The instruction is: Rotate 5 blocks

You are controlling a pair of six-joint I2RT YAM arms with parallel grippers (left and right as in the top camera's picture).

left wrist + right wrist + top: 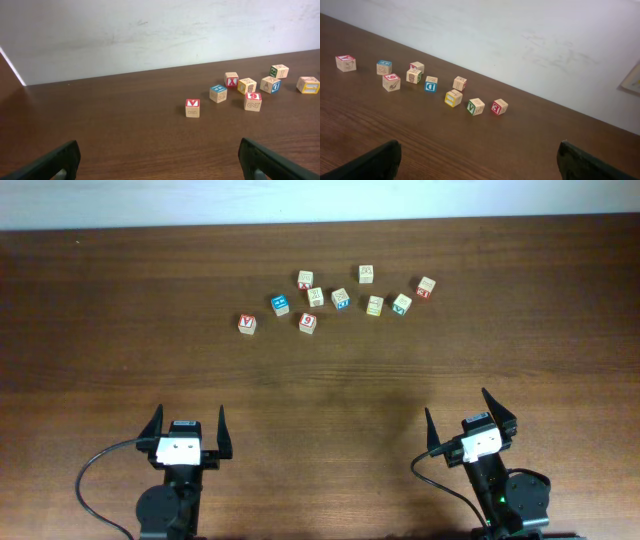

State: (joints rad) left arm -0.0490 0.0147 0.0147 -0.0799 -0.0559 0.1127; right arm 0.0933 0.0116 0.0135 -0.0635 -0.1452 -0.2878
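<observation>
The blocks lie in a loose cluster at the far middle of the table. They are a blue-faced cube (280, 304) (218, 93) (384, 67), a red "9"/"6" cube (307, 322) (253, 101) (391, 82), a blue-marked cube (340, 299) (270, 84) (431, 83), a yellow-marked cube (375, 305) (308, 84) (453, 98) and a green-marked cube (401, 304) (476, 106). My left gripper (189, 415) (159, 150) and right gripper (457, 402) (479, 147) stand open and empty near the front edge, far short of the cluster.
A red "Y" cube (247, 324) (192, 107) (345, 63) sits at the cluster's left end. Pale cubes (316, 296) (305, 279) (366, 274) and a red-marked cube (426, 287) (499, 106) are mixed in. A white wall runs along the table's far edge.
</observation>
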